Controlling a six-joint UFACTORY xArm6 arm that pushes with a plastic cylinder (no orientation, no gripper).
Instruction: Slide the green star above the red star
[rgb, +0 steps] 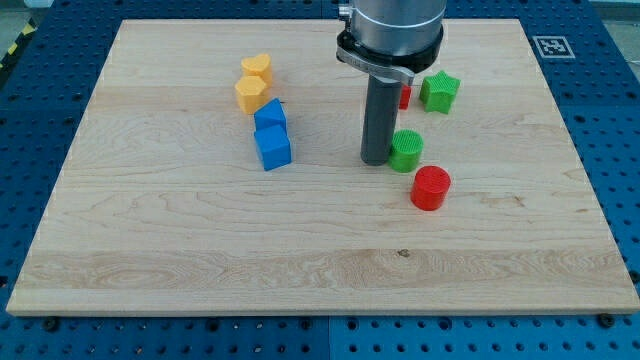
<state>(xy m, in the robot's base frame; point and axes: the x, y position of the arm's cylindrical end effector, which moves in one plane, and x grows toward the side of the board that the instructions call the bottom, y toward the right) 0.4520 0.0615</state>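
The green star (439, 91) lies near the view's top right on the wooden board (200, 230). The red star (404, 96) is just left of it, mostly hidden behind my rod; only a red sliver shows. My tip (376, 159) rests on the board below both stars, right against the left side of a green cylinder (406, 150). The tip is about two to three block lengths below and left of the green star.
A red cylinder (431, 187) sits just below and right of the green cylinder. Two blue blocks (271, 133) stand together left of my tip. Above them are a yellow heart (257, 69) and a yellow block (251, 94).
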